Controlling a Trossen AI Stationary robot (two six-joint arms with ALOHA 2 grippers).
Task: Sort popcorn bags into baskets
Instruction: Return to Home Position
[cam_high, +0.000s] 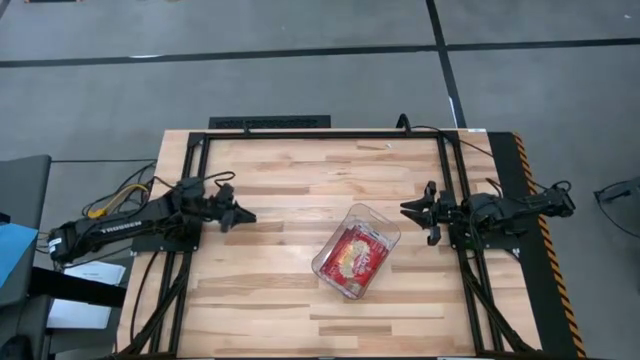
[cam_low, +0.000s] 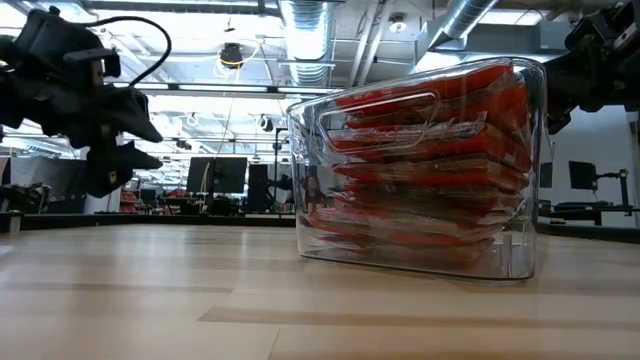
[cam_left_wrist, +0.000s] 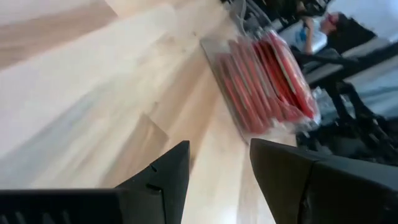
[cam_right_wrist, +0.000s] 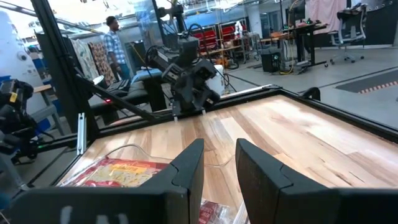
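Note:
A clear plastic tub (cam_high: 356, 250) stands on the table right of centre, turned at an angle, and holds a stack of red popcorn bags (cam_high: 352, 257). The low view shows the tub (cam_low: 420, 165) with several bags (cam_low: 425, 180) piled to its rim. My left gripper (cam_high: 246, 214) hovers over the table left of the tub, open and empty; its wrist view sees the tub (cam_left_wrist: 264, 74) ahead. My right gripper (cam_high: 408, 210) hovers right of the tub, open and empty, with the bags (cam_right_wrist: 121, 174) below it.
A black frame (cam_high: 330, 133) runs around the table's edges. Bare wood lies on the near and far sides of the tub. In the room behind, a person (cam_right_wrist: 114, 38) stands far off, and another (cam_left_wrist: 314, 34) shows beyond the tub.

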